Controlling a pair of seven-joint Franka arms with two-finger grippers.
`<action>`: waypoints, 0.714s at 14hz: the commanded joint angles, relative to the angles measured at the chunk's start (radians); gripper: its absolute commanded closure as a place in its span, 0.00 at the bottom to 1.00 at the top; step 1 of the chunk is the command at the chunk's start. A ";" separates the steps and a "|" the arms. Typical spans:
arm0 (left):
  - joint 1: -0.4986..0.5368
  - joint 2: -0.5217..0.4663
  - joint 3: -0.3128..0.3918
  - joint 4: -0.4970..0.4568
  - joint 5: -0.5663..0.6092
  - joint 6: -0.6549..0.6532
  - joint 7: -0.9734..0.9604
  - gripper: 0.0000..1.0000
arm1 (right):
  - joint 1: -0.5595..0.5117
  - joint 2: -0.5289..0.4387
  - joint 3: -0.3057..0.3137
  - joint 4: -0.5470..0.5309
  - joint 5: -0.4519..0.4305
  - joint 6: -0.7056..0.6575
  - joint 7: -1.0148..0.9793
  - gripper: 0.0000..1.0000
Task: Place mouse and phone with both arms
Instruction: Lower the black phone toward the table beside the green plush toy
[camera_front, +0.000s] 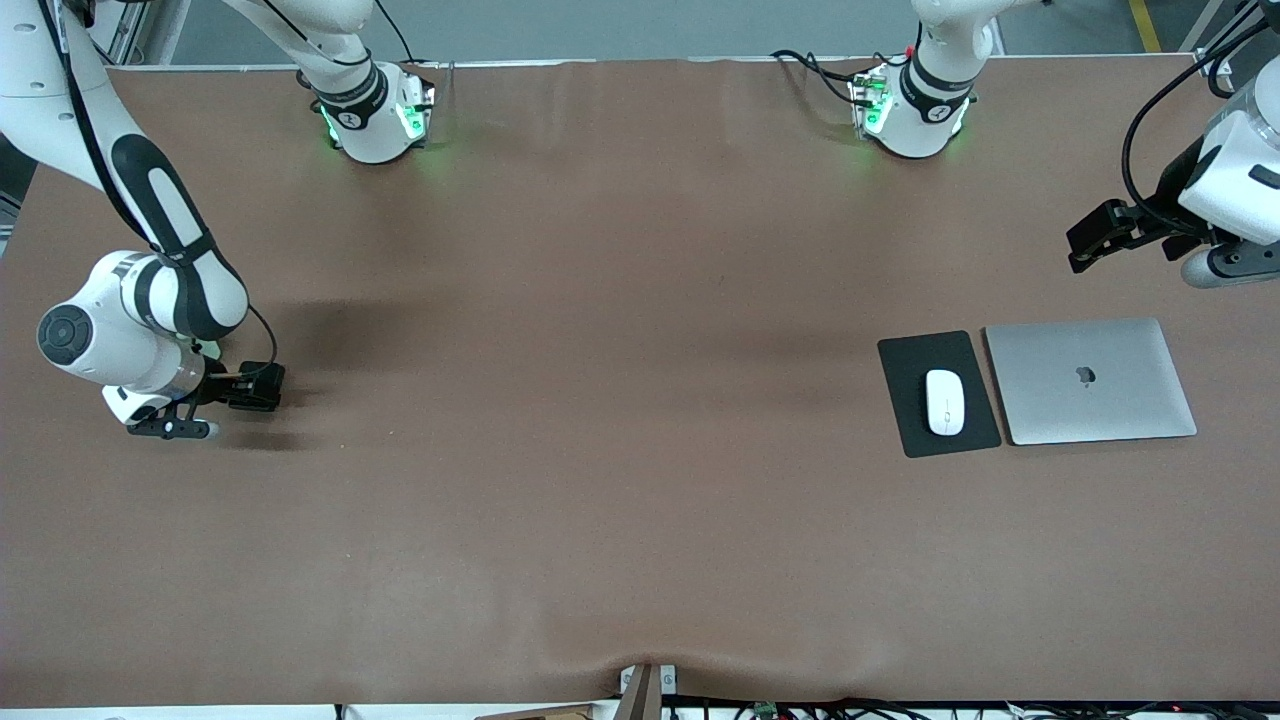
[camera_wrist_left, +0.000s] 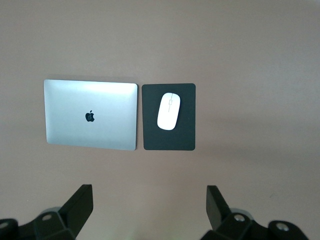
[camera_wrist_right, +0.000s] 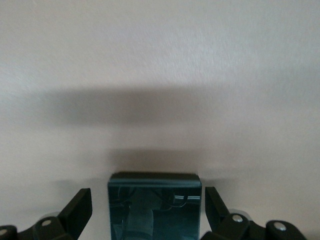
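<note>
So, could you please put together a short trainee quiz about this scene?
1. True or false: the mouse lies on the mouse pad.
2. What lies beside the pad? A: a closed laptop. B: a keyboard. C: a cup.
3. Fill in: the right gripper is open, its fingers either side of the ____, while the left gripper hangs open over the table.
Key: 1 true; 2 A; 3 phone.

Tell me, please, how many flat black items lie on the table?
2: the mouse pad beside the laptop, under the mouse; the phone between the right hand's fingers.
</note>
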 joint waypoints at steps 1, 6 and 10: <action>0.012 -0.013 -0.001 0.007 -0.021 -0.010 -0.007 0.00 | 0.036 -0.050 0.010 0.040 -0.023 -0.069 0.012 0.00; 0.017 -0.011 0.011 0.016 -0.024 -0.023 -0.002 0.00 | 0.119 -0.133 0.016 0.218 -0.022 -0.419 0.065 0.00; 0.019 -0.013 0.012 0.016 -0.026 -0.026 -0.002 0.00 | 0.180 -0.231 0.028 0.315 0.000 -0.618 0.070 0.00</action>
